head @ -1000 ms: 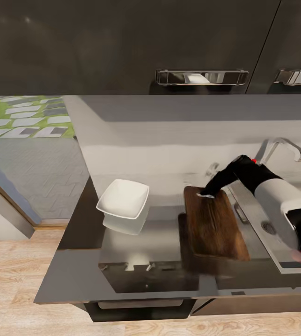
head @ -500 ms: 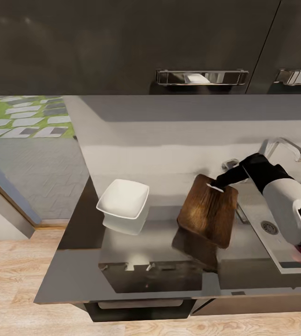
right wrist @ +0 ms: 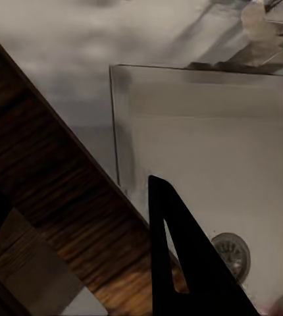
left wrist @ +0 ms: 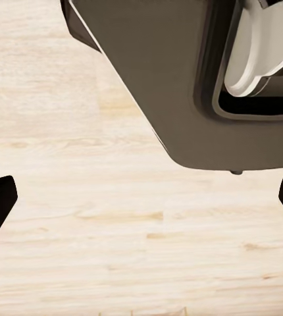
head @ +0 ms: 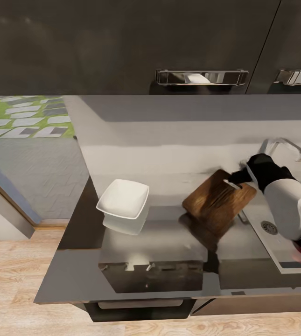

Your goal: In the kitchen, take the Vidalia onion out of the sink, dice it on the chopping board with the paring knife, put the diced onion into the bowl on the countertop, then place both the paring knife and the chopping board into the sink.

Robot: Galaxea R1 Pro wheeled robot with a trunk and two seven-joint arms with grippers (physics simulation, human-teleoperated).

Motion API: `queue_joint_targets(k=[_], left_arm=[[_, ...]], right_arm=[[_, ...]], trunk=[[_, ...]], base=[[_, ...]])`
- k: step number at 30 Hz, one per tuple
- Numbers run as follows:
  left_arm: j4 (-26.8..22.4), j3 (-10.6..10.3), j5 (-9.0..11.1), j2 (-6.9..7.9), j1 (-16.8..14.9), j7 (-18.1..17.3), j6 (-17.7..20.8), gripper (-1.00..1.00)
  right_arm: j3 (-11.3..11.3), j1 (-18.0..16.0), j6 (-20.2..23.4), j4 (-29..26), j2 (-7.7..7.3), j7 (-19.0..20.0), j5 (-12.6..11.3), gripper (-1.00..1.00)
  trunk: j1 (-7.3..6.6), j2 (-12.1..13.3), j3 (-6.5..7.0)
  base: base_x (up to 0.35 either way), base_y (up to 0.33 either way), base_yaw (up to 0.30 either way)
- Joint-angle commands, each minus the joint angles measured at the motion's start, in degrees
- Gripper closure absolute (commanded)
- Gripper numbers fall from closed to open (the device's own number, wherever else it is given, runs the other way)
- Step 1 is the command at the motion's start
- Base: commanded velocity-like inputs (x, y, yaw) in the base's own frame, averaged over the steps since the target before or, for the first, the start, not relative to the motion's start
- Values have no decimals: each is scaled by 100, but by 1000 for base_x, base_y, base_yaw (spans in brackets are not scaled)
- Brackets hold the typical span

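We see our right claw [head: 238, 179] pinched tight on the far corner of the brown board [head: 218, 198], holding it up tilted beside the sink [head: 281, 235], while our left claw [left wrist: 141, 197] hangs wide open and empty.

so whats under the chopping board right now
The dark brown wooden chopping board hangs tilted in the right hand, over glossy grey countertop and the steel sink edge. Its underside is hidden.

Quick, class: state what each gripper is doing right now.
Left gripper: open, holding nothing, above the wooden floor.
Right gripper: shut on the chopping board, lifted and tilted beside the sink.
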Motion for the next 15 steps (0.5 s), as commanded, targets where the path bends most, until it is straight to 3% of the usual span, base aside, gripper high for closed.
queue_joint_targets(k=[1,4,9,11,15], left_arm=[[7,0,6,0,-4,-14,-34,-100],[0,-1,6,5,-4,-14,-38,-100],[-7,-1,6,16,-4,6,-98,-100],[-1,-7,6,26,-4,20,-300,-100],[13,-13,6,28,-4,27,-529,-100]], right_arm=[[-224,-3,68,-4,5,-136,34,100],[-774,-3,140,0,6,-525,33,100],[-1511,-3,353,2,0,-795,33,100],[-1687,-3,431,4,0,-830,37,100],[-1778,-3,474,28,11,-959,41,100]], trunk=[[3,-10,-9],[3,-10,-9],[3,-10,-9],[3,-10,-9],[3,-10,-9]], base=[[0,0,0],[-7,0,0],[-141,0,0],[-274,0,0],[-311,0,0]])
